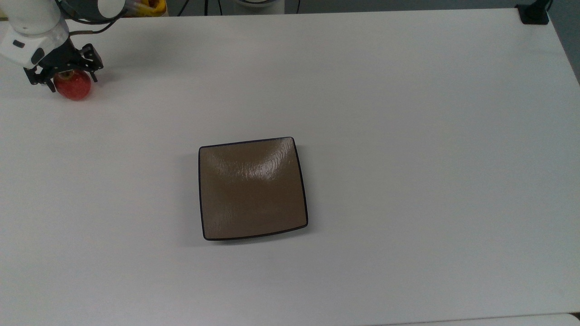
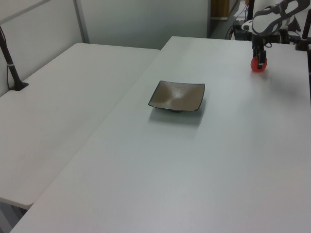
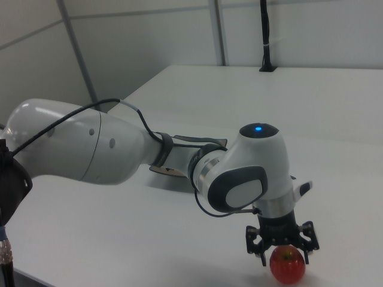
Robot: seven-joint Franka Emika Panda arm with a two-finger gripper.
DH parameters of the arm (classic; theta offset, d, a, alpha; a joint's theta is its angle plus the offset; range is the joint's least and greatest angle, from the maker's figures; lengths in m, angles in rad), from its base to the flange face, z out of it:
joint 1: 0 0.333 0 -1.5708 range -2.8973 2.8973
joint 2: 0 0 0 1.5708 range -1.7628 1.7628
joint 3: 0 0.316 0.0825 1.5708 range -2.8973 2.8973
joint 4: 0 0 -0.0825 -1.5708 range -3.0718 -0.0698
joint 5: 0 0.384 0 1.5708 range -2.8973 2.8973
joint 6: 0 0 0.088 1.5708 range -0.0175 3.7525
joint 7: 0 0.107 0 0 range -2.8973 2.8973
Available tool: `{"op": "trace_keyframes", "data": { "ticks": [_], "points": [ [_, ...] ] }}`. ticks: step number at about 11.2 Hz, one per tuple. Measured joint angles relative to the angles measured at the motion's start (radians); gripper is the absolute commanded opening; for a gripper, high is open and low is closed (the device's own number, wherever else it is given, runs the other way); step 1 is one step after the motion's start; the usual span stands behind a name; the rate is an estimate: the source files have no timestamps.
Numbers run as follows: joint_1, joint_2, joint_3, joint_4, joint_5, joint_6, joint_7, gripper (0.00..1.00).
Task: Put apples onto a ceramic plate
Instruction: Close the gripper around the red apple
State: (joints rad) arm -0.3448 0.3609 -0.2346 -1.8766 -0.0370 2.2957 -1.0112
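Note:
The small red apple point(image 1: 73, 89) rests on the white table at the top view's far left, near the back edge. My gripper point(image 1: 69, 81) is lowered over it, open, one finger on each side of the fruit and its upper part hidden under the black hand. The right view shows the fingers point(image 3: 255, 248) straddling the apple point(image 3: 288, 267) with small gaps, under the gripper point(image 3: 281, 254). In the left view the apple point(image 2: 258, 66) sits at the far right beneath the gripper point(image 2: 260, 60). The square brown ceramic plate point(image 1: 252, 188) lies bare mid-table, also visible as the plate point(image 2: 177, 96).
A yellow object point(image 1: 146, 5) lies behind the table's back edge near the arm. A black clamp point(image 1: 534, 13) grips the top view's far right corner. A second white table point(image 2: 58, 111) adjoins on the left view's left, with a black post point(image 2: 10, 63).

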Motion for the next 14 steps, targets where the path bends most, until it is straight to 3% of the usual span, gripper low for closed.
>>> {"op": "trace_keyframes", "data": {
  "ticks": [4,5,6,7,8,14],
  "points": [
    [-0.016,0.003,0.0,-0.005,-0.026,0.001,0.0,1.0],
    [-0.021,0.003,0.0,-0.006,-0.033,0.001,0.0,0.88],
    [-0.022,0.003,0.0,-0.008,-0.037,0.001,0.0,0.64],
    [-0.022,0.004,0.0,-0.011,-0.039,0.001,0.0,0.26],
    [-0.023,0.004,0.0,-0.014,-0.039,0.002,0.0,0.0],
    [-0.023,0.003,0.0,-0.013,-0.039,0.004,0.0,0.0]
  ]
}}
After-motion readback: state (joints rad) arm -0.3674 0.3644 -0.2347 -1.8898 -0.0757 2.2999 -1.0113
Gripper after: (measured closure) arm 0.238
